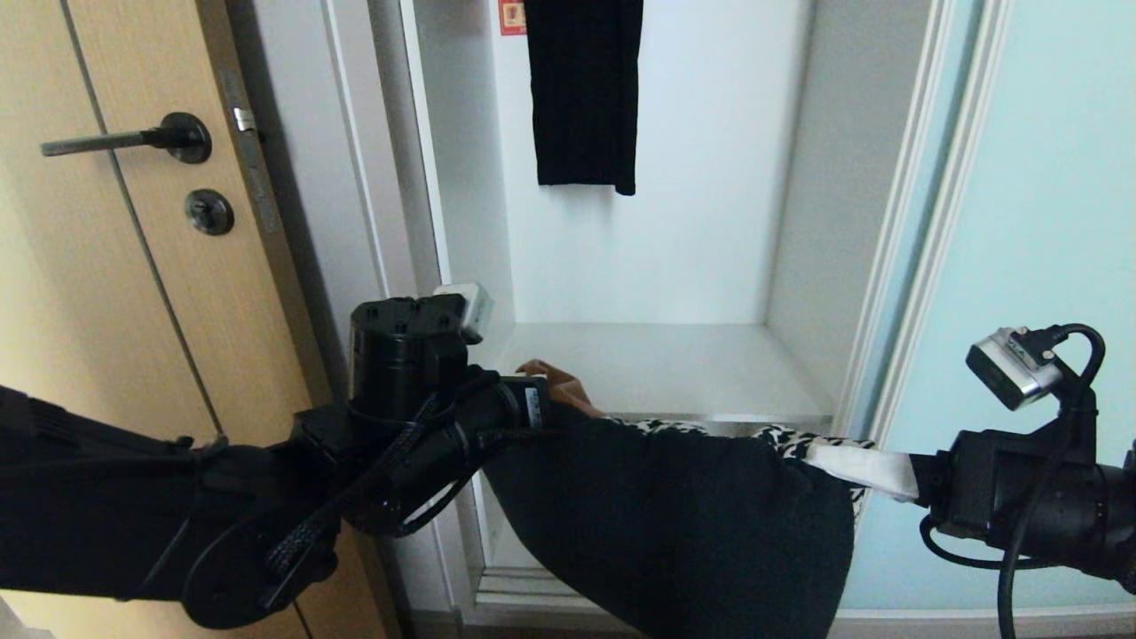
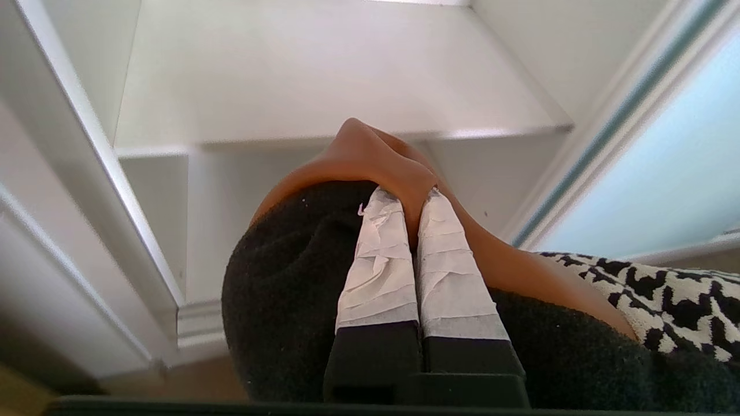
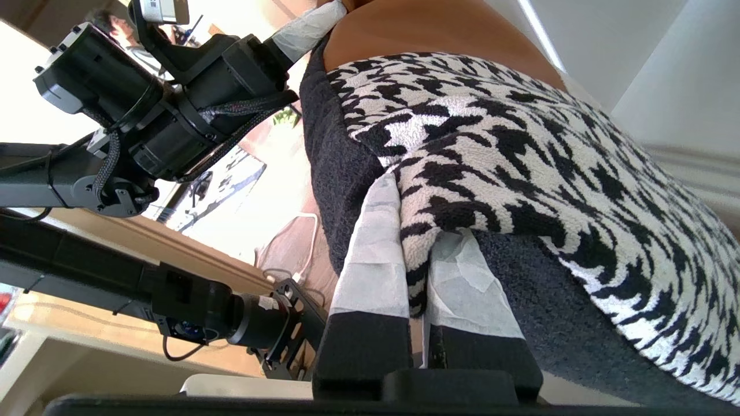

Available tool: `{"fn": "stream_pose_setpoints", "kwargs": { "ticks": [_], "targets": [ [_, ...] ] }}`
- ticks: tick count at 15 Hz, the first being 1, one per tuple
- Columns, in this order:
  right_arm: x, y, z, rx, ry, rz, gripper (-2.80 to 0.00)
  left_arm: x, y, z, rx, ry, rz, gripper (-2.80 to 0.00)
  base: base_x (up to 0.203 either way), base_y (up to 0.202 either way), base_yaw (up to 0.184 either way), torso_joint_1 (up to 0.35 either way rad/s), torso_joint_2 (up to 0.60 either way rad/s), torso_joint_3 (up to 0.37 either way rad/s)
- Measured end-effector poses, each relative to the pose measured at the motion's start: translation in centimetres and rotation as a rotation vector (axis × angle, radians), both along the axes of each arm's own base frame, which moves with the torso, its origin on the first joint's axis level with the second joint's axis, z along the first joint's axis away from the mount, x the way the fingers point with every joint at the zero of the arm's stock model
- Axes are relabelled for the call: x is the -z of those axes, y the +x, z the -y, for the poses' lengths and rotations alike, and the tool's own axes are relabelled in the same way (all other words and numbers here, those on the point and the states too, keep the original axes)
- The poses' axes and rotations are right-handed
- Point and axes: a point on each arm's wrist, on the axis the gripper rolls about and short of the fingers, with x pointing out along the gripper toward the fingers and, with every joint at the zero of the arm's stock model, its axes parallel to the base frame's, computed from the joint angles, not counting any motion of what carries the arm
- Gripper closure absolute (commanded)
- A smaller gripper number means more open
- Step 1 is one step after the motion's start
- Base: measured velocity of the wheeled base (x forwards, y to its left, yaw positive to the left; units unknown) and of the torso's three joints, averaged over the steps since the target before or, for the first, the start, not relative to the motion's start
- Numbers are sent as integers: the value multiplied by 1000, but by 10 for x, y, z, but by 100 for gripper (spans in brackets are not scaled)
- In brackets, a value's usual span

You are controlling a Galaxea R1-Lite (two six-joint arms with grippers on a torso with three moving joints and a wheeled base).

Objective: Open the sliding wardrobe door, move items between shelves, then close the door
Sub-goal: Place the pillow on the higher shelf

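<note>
The folded bundle of clothes [image 1: 674,515], mostly black, hangs between my two grippers just in front of and slightly below the white shelf [image 1: 674,364]. My left gripper [image 2: 407,199] is shut on the bundle's rust-brown piece [image 2: 370,156] at its left end. My right gripper [image 3: 419,219] is shut on a fold of the black-and-white houndstooth piece [image 3: 520,162] at the right end. In the head view the left gripper [image 1: 555,389] sits by the shelf's front left corner and the right gripper [image 1: 821,460] by the door frame. The sliding wardrobe door [image 1: 1047,222], frosted aqua, stands slid to the right, leaving the compartment open.
A long narrow black garment [image 1: 584,89] hangs at the back of the compartment above the shelf. A tan wooden door [image 1: 106,293] with a dark lever handle [image 1: 124,139] stands to the left. White wardrobe walls [image 1: 821,195] flank the shelf.
</note>
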Motion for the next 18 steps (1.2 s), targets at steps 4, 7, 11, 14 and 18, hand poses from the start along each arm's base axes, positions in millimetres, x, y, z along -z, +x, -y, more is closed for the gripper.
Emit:
{"fn": "stream_pose_setpoints", "kwargs": {
  "ticks": [4, 7, 11, 14, 18],
  "targets": [
    [0, 0, 0, 0, 0, -1, 0, 1, 0, 0, 0, 1, -4, 0, 197, 0, 0, 3, 1, 3],
    [0, 0, 0, 0, 0, -2, 0, 3, -1, 0, 0, 7, -8, 0, 197, 0, 1, 2, 4, 3],
    [1, 1, 0, 0, -1, -5, 0, 5, -1, -1, -1, 8, -18, 0, 182, 0, 0, 5, 2, 4],
    [1, 2, -1, -1, -1, -7, 0, 4, -2, -2, -7, 4, -16, 0, 20, 0, 1, 7, 2, 0],
    [-8, 5, -1, 17, 7, 15, 0, -6, -1, -3, -30, -15, 15, 0, 0, 0, 0, 0, 0, 0]
  ]
}}
